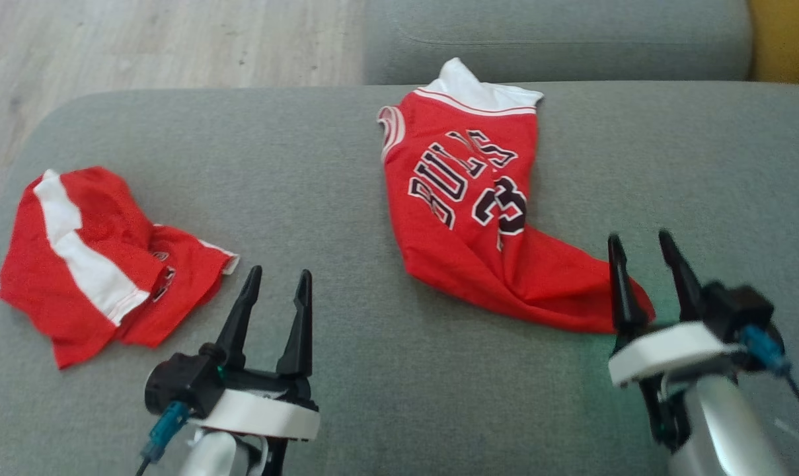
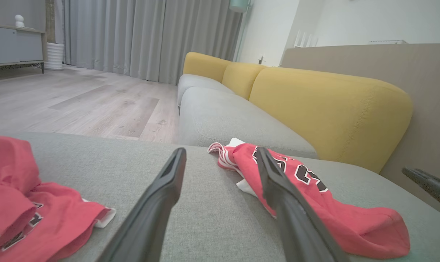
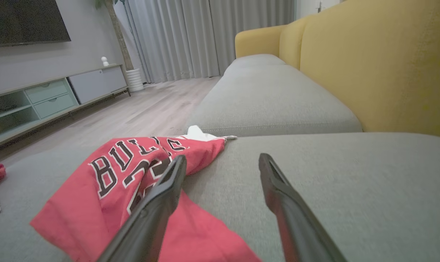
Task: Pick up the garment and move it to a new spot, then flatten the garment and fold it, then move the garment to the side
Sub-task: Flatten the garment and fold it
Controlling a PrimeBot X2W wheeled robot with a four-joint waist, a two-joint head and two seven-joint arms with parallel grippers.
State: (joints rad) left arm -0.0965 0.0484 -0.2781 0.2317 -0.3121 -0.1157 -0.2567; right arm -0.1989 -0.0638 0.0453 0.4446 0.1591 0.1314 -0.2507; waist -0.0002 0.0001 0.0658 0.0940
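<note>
The left fingers [image 1: 244, 311] and right fingers [image 1: 620, 277] stood wide open, holding nothing. The jersey [image 1: 465, 198] lay rumpled on the sofa [image 1: 346, 198], hem by the right fingers, shorts [image 1: 88, 264] well apart. A shallow pinch might lift one layer and bunch it.

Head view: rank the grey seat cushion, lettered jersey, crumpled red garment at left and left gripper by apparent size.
1. grey seat cushion
2. lettered jersey
3. crumpled red garment, slightly smaller
4. left gripper, smallest though nearest the camera

red jersey [image 1: 442, 254] (black lettering, white trim), cushion [image 1: 399, 396] seemingly grey.
</note>
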